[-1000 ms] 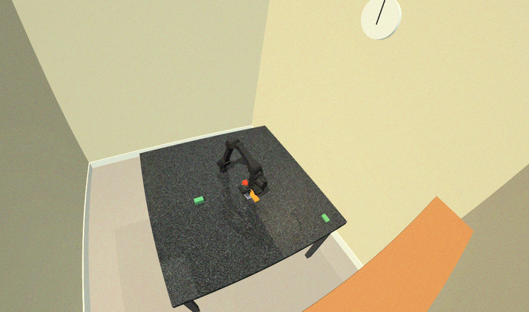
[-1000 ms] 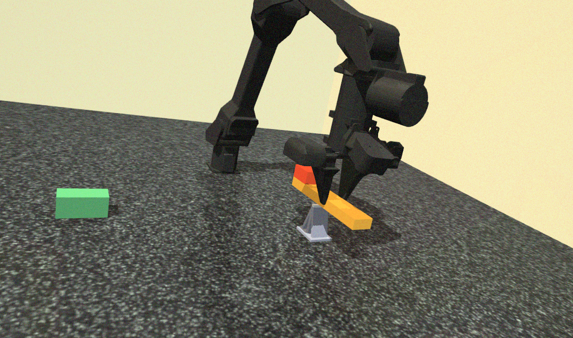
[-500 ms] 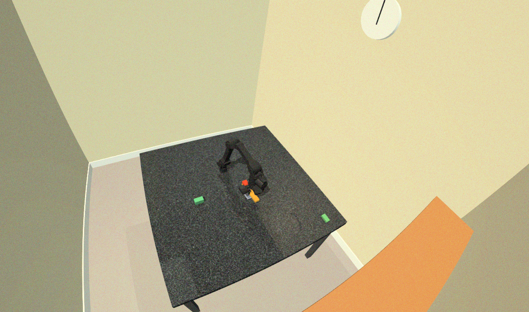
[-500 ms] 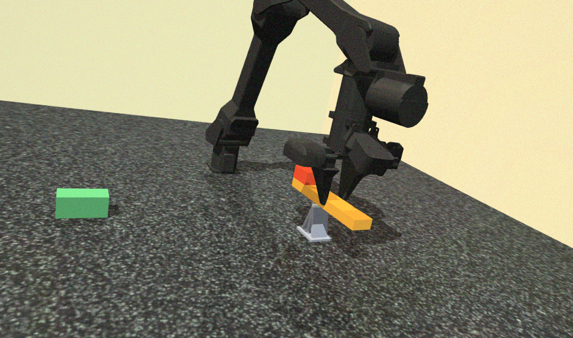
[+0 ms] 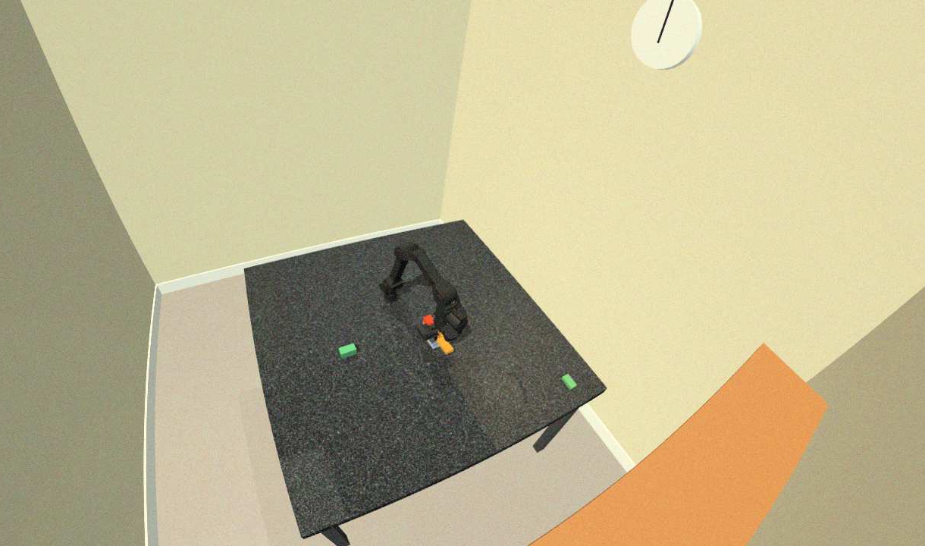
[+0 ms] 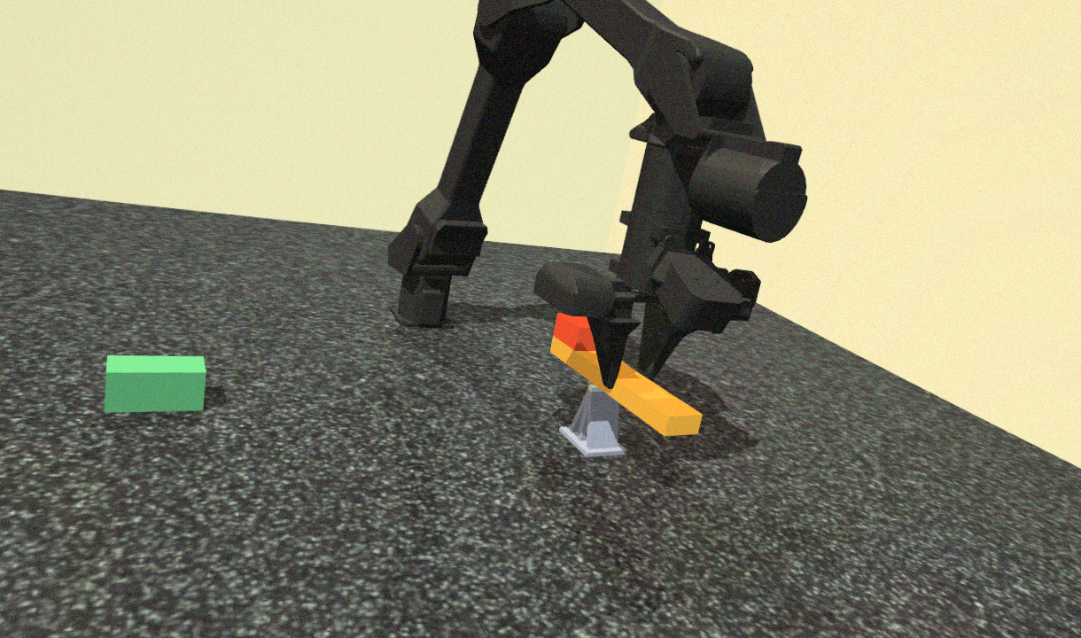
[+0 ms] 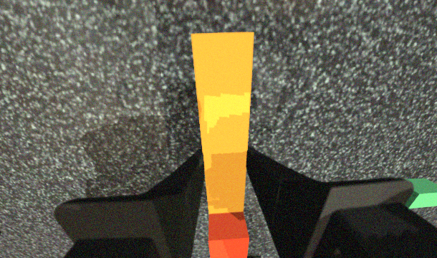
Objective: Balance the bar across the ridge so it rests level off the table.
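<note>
My tool [image 5: 440,334] [image 6: 630,382] [image 7: 224,153] grips the orange bar [image 5: 443,344] [image 6: 647,399] [image 7: 223,64], centre-right of the exterior view | risk: red block [image 5: 428,319] [image 6: 571,331] [image 7: 228,229] weights one end; off-balance release tips it

Green blocks: two; in the top view one [image 5: 346,350] [image 6: 154,388] [image 7: 428,193] lies at nine o'clock from the table's middle, the other green block [image 5: 569,381] at about three. Orange bars: one [image 5: 445,346] [image 6: 663,408] [image 7: 222,64]. Red blocks: one [image 5: 428,318] [image 6: 570,331] [image 7: 228,247]. Grey ridges: one [image 5: 433,343] [image 6: 603,408]. Arms: one [image 5: 428,268] [image 6: 464,151]. Grippers: one [image 5: 441,335] [image 6: 630,382] [image 7: 226,152], with two fingers [image 6: 610,356]. Tables: one [image 5: 384,421] [image 6: 291,539] [image 7: 97,54]. Visible table legs: two, at four o'clock (near leg [image 5: 553,431]) and seven (other leg [image 5: 337,535]). White discs: one [image 5: 675,40], at one o'clock in the top view. Large orange panels: one [image 5: 710,461], at four.
</note>
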Robot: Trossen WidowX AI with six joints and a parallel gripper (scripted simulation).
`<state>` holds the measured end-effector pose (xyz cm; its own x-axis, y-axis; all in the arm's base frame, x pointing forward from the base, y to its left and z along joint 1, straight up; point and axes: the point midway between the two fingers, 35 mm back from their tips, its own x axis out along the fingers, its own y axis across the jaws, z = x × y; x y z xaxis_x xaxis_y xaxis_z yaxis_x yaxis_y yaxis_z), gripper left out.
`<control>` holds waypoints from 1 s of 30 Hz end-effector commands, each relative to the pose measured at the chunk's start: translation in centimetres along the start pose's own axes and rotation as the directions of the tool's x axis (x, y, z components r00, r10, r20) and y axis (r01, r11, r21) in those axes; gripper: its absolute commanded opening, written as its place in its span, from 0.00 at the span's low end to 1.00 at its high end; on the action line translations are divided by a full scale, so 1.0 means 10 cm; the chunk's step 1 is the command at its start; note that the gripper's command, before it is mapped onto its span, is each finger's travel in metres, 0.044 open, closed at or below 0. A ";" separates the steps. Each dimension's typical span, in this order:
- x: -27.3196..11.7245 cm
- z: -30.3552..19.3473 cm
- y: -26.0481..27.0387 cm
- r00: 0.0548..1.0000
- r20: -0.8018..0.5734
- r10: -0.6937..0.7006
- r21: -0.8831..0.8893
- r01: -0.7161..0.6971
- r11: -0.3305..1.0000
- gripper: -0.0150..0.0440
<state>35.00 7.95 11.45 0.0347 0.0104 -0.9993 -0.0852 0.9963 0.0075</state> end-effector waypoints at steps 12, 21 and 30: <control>0.01 0.00 0.00 1.000 0.001 -0.002 -0.001 0.002 1.000 0.25; 0.02 0.00 0.00 1.000 0.001 -0.002 -0.001 0.002 1.000 0.25; 0.03 0.00 0.00 1.000 0.001 -0.002 -0.001 0.002 1.000 0.25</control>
<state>35.00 7.95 11.20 0.0347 0.0104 -0.9993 -0.0852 0.9963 0.0074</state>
